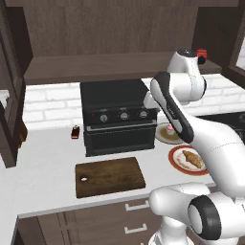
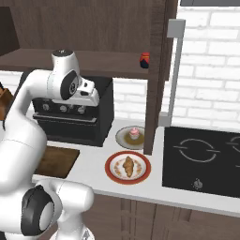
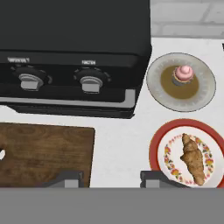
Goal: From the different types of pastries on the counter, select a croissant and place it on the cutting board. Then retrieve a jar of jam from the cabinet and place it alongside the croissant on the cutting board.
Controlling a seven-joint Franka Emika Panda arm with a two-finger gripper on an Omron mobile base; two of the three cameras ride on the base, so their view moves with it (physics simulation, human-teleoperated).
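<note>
While the cutting board (image 3: 43, 151) lies bare at the left of the hand view, nothing of the task is done yet, so the step in hand is reaching for the croissant (image 3: 193, 158).

Going from left to right along the desk (image 3: 118, 144): the board sits in front of the black toaster oven (image 3: 70, 52), then comes a strip of bare desk, then two plates. The croissant lies on the red-rimmed floral plate (image 3: 158, 148), nearer the robot; the pink-frosted cupcake (image 3: 183, 74) sits on the grey plate (image 3: 154, 81) just behind it, the two plates nearly touching.

The fingers (image 3: 65, 180) are spread wide and grasp nothing, hanging high above the gap between board and red plate.

To do this well, I judge the hand should shift right until it is over the pastry, keep the fingers spread while descending, and turn so they close across the croissant's narrow middle, not along its length. It should come straight down, staying clear of the cupcake plate and the oven's corner.

The red jam jar (image 2: 145, 60) waits on the cabinet shelf (image 2: 103, 63) up right.
</note>
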